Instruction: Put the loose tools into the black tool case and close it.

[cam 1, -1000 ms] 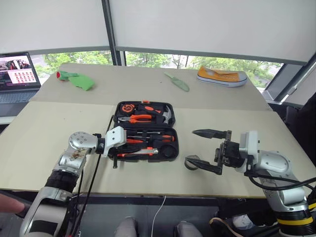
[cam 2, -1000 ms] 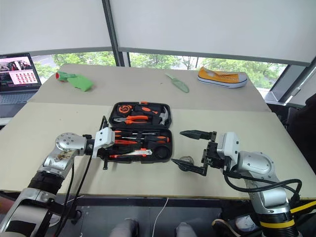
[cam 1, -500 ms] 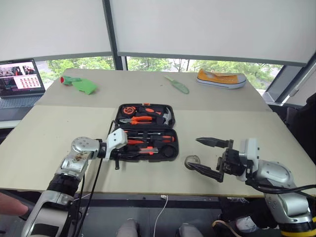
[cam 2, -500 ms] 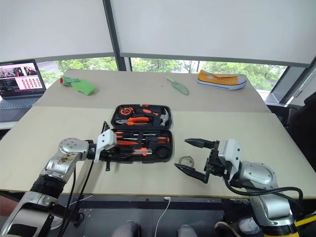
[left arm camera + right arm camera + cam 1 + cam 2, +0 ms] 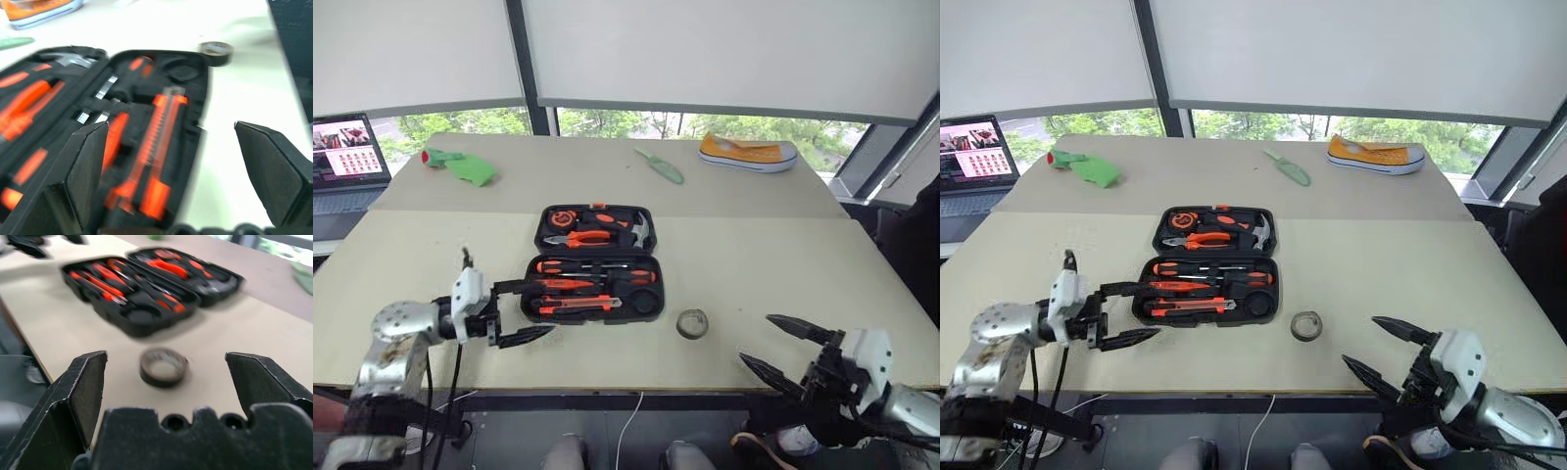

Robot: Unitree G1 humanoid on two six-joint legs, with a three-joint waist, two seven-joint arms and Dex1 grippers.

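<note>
1. Big beige table carries everything here.
2. The black tool case lies open flat in the middle of it, and I'll place the rest off that. Its near half holds the screwdrivers and the long utility knife seated in their slots; the far half has the orange-handled pliers and the hammer.
3. Laptop sits far off the case's left, at the table's edge.
4. Yellow sneaker is well beyond the case, back right.
5. Left gripper hovers just off the case's near-left corner, fingers spread wide, nothing in them.
6. Right gripper hangs off the case's near right, over the table near its front edge, fingers splayed apart and empty too.
7. Green trowel lies behind the case.
8. Small grey tape roll rests loose on the table just right of the case's near-right corner, not touching it.
</note>
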